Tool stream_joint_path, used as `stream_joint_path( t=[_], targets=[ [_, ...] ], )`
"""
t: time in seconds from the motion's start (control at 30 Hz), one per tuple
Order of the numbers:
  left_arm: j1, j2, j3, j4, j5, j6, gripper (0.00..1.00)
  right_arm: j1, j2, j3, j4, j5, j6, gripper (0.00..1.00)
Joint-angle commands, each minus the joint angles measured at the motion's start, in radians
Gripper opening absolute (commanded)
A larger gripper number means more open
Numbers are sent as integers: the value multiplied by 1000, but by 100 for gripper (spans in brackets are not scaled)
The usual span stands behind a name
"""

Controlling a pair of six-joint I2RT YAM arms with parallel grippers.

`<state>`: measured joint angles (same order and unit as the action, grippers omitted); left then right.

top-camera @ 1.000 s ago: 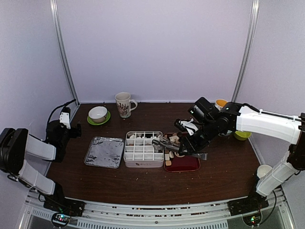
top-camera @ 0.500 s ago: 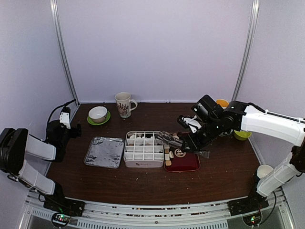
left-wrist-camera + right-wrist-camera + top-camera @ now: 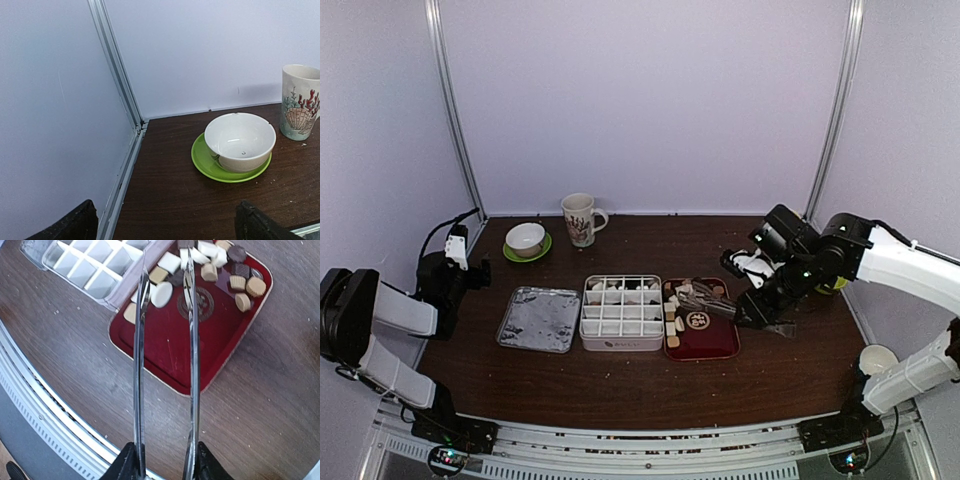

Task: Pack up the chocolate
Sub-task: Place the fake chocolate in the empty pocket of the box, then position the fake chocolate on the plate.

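Observation:
The chocolate [image 3: 210, 265] lies as several small brown, tan and white pieces at the far end of a dark-red tray [image 3: 200, 340], also seen from above [image 3: 705, 345]. More pieces sit in the back row of a white divided box [image 3: 621, 312]. My right gripper [image 3: 165, 460] is shut on metal tongs [image 3: 193, 365]. The tongs' two arms stand apart, with their tips over the tray's pieces and nothing clamped between them. My left gripper [image 3: 165, 232] hangs open at the far left, holding nothing.
A foil-lined tray [image 3: 539, 318] lies left of the box. A white bowl [image 3: 240, 140] on a green saucer [image 3: 215, 167] and a shell-patterned mug [image 3: 300, 102] stand at the back left. A green bowl [image 3: 830, 285] and white cup [image 3: 873, 357] are at the right.
My right arm has drawn back to the right, carrying the tongs' tips from the box's right edge to over the red tray. The left arm has not moved.

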<state>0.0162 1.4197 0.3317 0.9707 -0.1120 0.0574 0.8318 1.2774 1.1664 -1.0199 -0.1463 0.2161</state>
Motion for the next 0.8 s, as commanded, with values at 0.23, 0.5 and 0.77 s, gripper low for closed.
stream_joint_path(
  t=[0.23, 0.5, 0.77],
  targets=[
    [8, 5, -6, 48, 8, -8, 98, 3, -42, -112, -56, 77, 15, 36],
    [8, 5, -5, 49, 8, -9, 98, 3, 0, -129, -6, 64, 0, 36],
    [8, 5, -5, 49, 8, -8, 98, 12, 47, -117, 46, -34, -31, 36]
  ],
)
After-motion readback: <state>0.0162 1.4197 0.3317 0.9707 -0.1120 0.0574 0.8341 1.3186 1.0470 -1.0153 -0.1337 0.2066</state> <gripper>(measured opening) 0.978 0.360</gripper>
